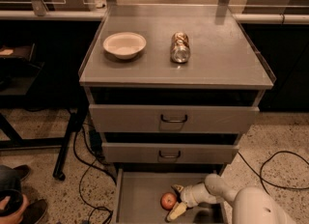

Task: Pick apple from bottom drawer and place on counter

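Observation:
The bottom drawer (137,199) is pulled out at the foot of the cabinet. The small red-orange apple (168,201) lies on its bare grey floor, near the middle. My gripper (177,200) reaches in from the lower right on a white arm. One pale finger (176,211) lies just below and right of the apple, the other (178,188) just above and right of it. The jaws stand open around the apple's right side. The grey counter (217,59) on top of the cabinet carries a white bowl and a can.
A white bowl (124,45) sits at the counter's left and a shiny crushed can (180,47) lies near its middle. Two shut drawer fronts with dark handles (174,119) are above the open drawer. Black cables (82,170) run over the speckled floor. A person's shoe (29,208) is at bottom left.

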Motion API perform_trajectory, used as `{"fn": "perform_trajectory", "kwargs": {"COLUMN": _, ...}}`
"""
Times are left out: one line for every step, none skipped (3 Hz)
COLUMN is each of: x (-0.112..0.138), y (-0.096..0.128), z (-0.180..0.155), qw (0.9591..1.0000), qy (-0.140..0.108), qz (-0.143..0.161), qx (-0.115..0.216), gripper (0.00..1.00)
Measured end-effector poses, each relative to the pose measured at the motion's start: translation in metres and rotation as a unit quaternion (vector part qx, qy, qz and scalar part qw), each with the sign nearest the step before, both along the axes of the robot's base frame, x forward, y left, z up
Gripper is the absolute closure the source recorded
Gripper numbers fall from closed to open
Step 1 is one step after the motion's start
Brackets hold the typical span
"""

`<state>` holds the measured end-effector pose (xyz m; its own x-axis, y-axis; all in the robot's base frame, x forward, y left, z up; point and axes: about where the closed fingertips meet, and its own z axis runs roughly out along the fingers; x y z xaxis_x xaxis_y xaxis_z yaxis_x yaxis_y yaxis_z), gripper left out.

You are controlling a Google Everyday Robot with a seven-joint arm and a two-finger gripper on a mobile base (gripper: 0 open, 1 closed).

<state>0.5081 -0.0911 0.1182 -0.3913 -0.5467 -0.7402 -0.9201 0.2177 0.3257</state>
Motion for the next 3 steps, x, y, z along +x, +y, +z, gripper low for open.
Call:
{"fn": "perform_trajectory", "kwargs": {"x": -0.0008, "y": 0.0021, "z": -0.0077, "qw": 0.9999, "qy": 0.014, "qz": 0.002, "qx": 0.004, "gripper": 0.00}}
{"fn": "perform_trajectory", "kwargs": {"x": -0.0004, "y": 0.0019, "z": -0.0076, "qw": 0.9999, "qy": 0.014, "qz": 0.002, "qx": 0.004, "gripper": 0.26}}
{"fn": "perform_trajectory", "kwargs": {"x": -0.0005, "y": 0.0020, "z": -0.0076, "qw": 0.9999, "qy": 0.014, "qz": 0.002, "qx": 0.004, "gripper": 0.51}}
